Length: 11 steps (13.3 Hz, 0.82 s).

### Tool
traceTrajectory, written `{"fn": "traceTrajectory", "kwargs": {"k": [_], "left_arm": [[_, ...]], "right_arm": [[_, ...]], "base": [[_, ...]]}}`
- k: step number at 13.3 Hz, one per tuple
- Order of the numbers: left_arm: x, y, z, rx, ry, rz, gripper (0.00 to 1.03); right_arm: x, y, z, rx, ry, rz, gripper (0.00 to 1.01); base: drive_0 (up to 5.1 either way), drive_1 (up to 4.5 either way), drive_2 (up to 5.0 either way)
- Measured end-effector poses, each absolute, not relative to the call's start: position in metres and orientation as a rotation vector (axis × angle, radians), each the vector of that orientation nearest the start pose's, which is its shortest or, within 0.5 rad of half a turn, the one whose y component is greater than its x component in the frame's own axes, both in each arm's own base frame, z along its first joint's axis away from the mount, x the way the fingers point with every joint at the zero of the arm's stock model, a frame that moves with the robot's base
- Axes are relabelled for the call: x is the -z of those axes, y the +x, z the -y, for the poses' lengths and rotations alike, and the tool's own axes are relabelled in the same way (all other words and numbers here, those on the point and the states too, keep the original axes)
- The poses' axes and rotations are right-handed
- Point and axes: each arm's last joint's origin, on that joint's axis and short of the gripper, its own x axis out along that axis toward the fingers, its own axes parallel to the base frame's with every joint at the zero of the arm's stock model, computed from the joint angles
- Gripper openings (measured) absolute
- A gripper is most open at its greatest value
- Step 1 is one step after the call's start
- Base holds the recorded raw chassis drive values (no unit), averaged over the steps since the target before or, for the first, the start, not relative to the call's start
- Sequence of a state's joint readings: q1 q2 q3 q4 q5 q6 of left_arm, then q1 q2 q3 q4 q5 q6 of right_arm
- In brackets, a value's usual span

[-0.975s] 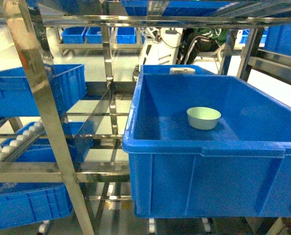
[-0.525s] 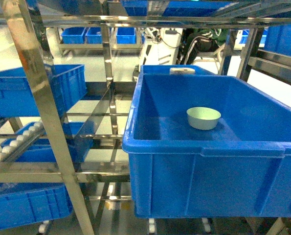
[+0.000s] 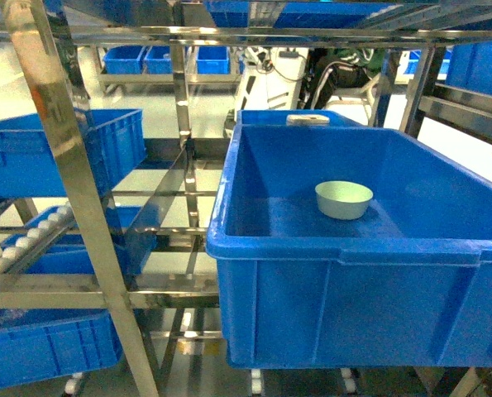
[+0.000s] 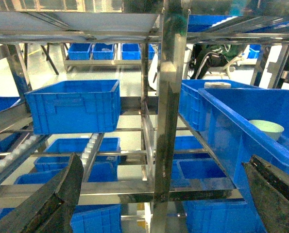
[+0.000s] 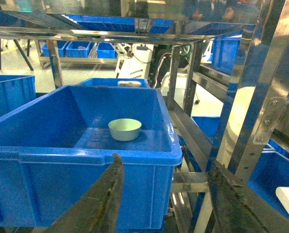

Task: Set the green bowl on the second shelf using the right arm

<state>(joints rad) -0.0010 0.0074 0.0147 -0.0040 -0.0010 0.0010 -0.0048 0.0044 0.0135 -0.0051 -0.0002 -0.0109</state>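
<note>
Sitting upright ahead of the open, empty right end effector, beyond the crate wall: green bowl, second shelf.

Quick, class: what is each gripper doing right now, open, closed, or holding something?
Left gripper: open, holding nothing.
Right gripper: open, holding nothing; the green bowl sits in the crate.

Bright, even overhead light is filling all three views. Glare is streaking the steel upright and washing out the pale floor behind. The large blue crate is shading its own interior softly. Both wrist views are blurring their near end effector fingers.
</note>
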Motion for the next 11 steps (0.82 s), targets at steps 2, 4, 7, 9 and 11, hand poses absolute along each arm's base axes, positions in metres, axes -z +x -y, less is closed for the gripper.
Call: {"fn": "traceTrajectory", "kwargs": {"k": [2, 4, 7, 9, 11], "left_arm": [[-0.1674, 0.0973, 0.0, -0.001, 0.001, 0.002, 0.98], [-0.1682, 0.0973, 0.0001, 0.0, 0.001, 0.01, 0.98], [-0.1675, 0.0973, 0.0001, 0.0, 0.001, 0.003, 0.98], [-0.1675, 0.0973, 0.0001, 0.0, 0.001, 0.003, 0.98], [-0.1675, 0.0973, 0.0001, 0.0, 0.001, 0.003, 0.98]], "right_arm": [[-0.1674, 0.0971, 0.0005, 0.005, -0.011, 0.005, 0.81], [-0.1679, 0.0971, 0.0005, 0.005, -0.011, 0.01, 0.98], [-0.1673, 0.0971, 0.0005, 0.005, -0.011, 0.004, 0.98], [-0.1673, 0.0971, 0.0005, 0.005, -0.011, 0.004, 0.98], [-0.1673, 0.0971, 0.0005, 0.005, -0.011, 0.004, 0.98]], "base": [[0.1, -4.01, 4.2], [0.0, 0.0, 0.0], [0.0, 0.0, 0.0], [0.0, 0.0, 0.0], [0.0, 0.0, 0.0]]}}
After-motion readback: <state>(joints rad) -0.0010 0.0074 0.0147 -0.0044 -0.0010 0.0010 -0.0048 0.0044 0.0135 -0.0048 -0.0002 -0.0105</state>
